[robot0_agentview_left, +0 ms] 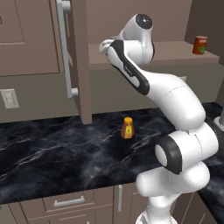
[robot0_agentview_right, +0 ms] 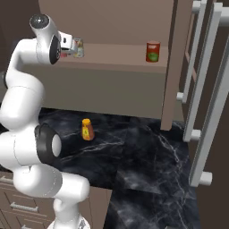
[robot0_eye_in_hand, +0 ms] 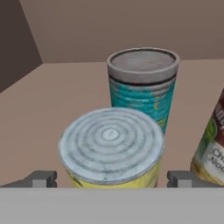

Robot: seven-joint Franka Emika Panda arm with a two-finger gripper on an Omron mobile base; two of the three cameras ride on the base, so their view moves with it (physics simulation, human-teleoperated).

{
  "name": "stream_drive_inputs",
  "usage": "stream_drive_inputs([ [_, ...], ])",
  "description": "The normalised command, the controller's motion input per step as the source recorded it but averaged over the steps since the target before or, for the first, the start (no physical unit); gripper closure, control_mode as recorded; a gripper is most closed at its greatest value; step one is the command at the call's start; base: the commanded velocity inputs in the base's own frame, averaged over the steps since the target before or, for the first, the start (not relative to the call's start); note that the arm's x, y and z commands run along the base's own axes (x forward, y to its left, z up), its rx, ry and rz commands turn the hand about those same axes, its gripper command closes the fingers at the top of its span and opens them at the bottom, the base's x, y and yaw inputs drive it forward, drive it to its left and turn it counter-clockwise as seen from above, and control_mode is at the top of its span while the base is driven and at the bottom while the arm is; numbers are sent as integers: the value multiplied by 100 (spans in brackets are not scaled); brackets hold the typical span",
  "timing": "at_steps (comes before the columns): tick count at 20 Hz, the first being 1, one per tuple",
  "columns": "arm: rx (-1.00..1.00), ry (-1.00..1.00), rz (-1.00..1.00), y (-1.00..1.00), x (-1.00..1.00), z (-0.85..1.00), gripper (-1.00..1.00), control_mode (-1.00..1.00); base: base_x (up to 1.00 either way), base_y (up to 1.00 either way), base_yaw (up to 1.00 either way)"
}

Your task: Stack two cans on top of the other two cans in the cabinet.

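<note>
My gripper (robot0_eye_in_hand: 112, 179) is open inside the cabinet (robot0_agentview_left: 175, 50), its fingertips (robot0_eye_in_hand: 43, 179) standing on either side of a can with a ribbed silver lid and a yellow label (robot0_eye_in_hand: 111, 146). Just behind that can stands the teal-blue can (robot0_eye_in_hand: 142, 92), upright. A can with a white, green and red label (robot0_eye_in_hand: 212, 148) is cut off by the hand view's right edge. From the right base view the gripper (robot0_agentview_right: 71, 48) is at the shelf's left end beside a can (robot0_agentview_right: 79, 47). The red can with a green mark (robot0_agentview_right: 152, 51) (robot0_agentview_left: 200, 44) stands alone further along the shelf (robot0_agentview_right: 120, 56).
A small orange bottle (robot0_agentview_left: 127, 127) (robot0_agentview_right: 87, 129) stands on the black marble counter (robot0_agentview_left: 52, 153) below the cabinet. The cabinet door (robot0_agentview_left: 81, 61) hangs open with its long silver bar handle (robot0_agentview_left: 65, 48). Drawers with short handles (robot0_agentview_left: 69, 201) sit under the counter.
</note>
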Motion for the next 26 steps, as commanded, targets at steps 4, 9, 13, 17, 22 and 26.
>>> stream_drive_inputs([
  [4,0,0,0,4,4,0,100,-100,0,0,0],
  [9,0,0,0,2,0,0,100,-100,0,0,0],
  [13,0,3,0,0,-6,0,100,-100,0,0,0],
  [17,0,0,0,2,-18,22,100,-100,0,0,0],
  [22,0,0,-1,0,-16,43,100,-100,0,0,0],
  [26,0,0,-4,-1,-19,40,100,-100,0,0,0],
])
